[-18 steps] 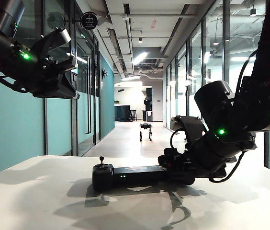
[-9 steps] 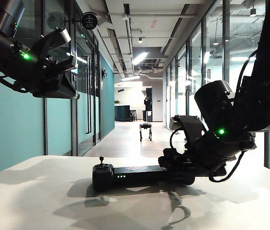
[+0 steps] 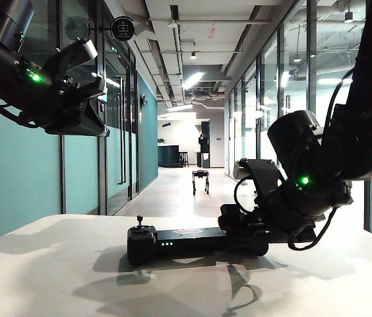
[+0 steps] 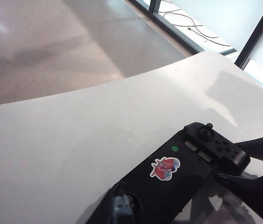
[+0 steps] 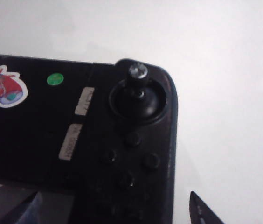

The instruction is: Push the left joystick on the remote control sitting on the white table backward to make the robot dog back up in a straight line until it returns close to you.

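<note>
The left end effector (image 3: 80, 86) hangs high above the left part of the bench (image 3: 41, 277), touching nothing. Its jaws are closed.

Well below it and off to its right, the remote (image 3: 186, 239) lies flat on the bench. The left joystick (image 3: 140, 221) stands upright on the end of the remote nearer this end effector, with nothing touching it. In the left wrist view that end sits at the picture's edge, and a blurred shape there is this end effector's own closed fingertips. A row of small green lights (image 3: 167, 243) glows on the remote's near face. A red sticker (image 4: 165, 168) and a green dot (image 4: 174, 149) mark its top.

Far beyond the remote, the robot dog (image 3: 200, 179) stands on its four legs on the corridor floor, well away from both end effectors.

The right end effector (image 3: 239, 228) is low over the bench at the remote's other end. Its jaws are spread wide, one fingertip (image 5: 205, 210) on each side of that end, and they hold nothing. The right stick (image 5: 138, 77) stands just ahead of the fingertips, untouched. From the left wrist view, the right end effector's dark fingers (image 4: 262, 147) flank the remote's right lobe.
</note>
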